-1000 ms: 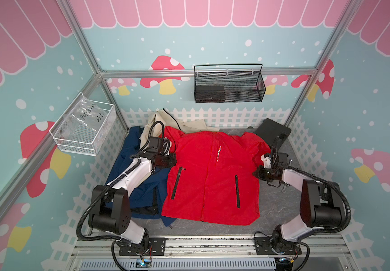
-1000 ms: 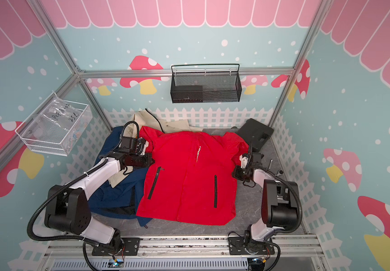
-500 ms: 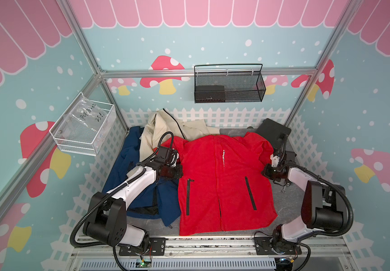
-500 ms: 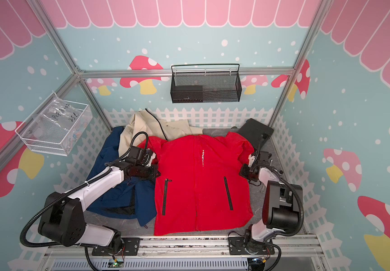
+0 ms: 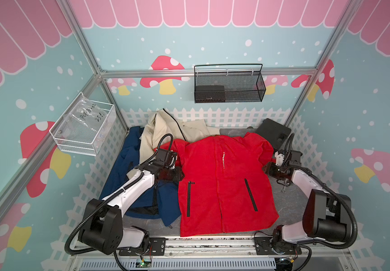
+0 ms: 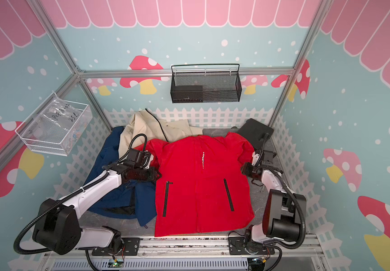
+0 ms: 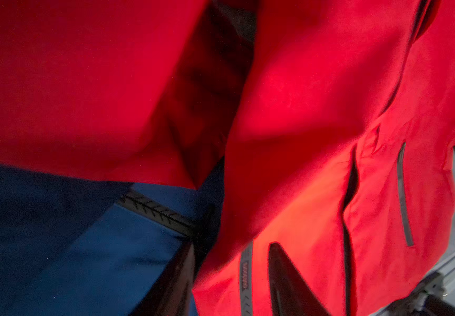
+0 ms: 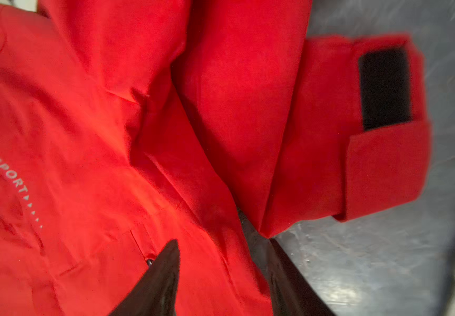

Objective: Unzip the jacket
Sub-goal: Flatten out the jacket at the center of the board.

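The red jacket (image 5: pixel 222 183) (image 6: pixel 201 183) lies flat, front up, on the grey table in both top views. Its front closure (image 5: pixel 218 192) runs down the middle and gapes slightly near the hem. My left gripper (image 5: pixel 177 174) (image 7: pixel 232 251) is at the jacket's left side edge, over the navy garment. Its fingers (image 7: pixel 284 276) stand apart, open, with red cloth lying between them. My right gripper (image 5: pixel 265 169) (image 8: pixel 223 246) is at the right side, by the folded sleeve cuff (image 8: pixel 385 131). It is open too, straddling the cloth edge.
A navy jacket (image 5: pixel 128 183) and a beige jacket (image 5: pixel 166 126) lie left and behind. A black case (image 5: pixel 273 133) leans in the back right corner. A black mesh basket (image 5: pixel 229 86) and a clear-lined wire basket (image 5: pixel 83 126) hang on the walls. A white picket fence (image 5: pixel 236 115) rings the table.
Both arms drew the red jacket toward the front edge and spread it flat. Both grippers, shut on its sides before, now stand open.
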You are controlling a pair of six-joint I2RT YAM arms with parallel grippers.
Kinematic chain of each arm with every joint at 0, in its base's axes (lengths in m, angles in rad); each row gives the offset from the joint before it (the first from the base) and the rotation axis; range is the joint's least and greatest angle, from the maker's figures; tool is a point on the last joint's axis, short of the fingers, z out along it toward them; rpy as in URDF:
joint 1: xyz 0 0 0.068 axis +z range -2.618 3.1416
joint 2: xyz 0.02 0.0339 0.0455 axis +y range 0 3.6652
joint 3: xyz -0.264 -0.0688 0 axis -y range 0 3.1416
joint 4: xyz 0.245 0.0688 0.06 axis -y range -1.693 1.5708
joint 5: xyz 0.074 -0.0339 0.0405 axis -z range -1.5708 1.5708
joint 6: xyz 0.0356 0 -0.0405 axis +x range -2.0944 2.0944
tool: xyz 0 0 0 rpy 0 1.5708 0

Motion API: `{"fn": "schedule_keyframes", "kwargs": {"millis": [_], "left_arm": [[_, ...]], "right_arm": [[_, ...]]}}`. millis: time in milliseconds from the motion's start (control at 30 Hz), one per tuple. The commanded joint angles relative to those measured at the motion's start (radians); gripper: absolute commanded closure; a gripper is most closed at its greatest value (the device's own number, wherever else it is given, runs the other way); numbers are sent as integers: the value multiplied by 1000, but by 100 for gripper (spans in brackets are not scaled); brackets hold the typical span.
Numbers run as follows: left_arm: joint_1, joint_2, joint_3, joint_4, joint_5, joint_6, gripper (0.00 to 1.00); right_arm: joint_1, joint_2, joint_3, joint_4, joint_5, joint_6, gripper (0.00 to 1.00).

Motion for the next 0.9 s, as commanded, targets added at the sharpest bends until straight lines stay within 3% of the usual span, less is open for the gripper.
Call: {"fn": "schedule_keyframes", "kwargs": {"millis": [0,233,567,767,867], "left_arm": [[28,-54,120,-50,-63,52,38],[36,98,461,-47,27,162,30],[17,597,969,-66,92,194,25],[-16,793,1118,-65,199,192,28],[-40,846,1153,-65,218,214,28]], "right_arm": [[14,-80,78,44,-73,-66,35],[174,-53,196,143,-220,-94,37],[339,313,519,159,-302,24,38],[415,461,574,254,-340,173,49],[435,510,522,359,-367,313,66]]}}
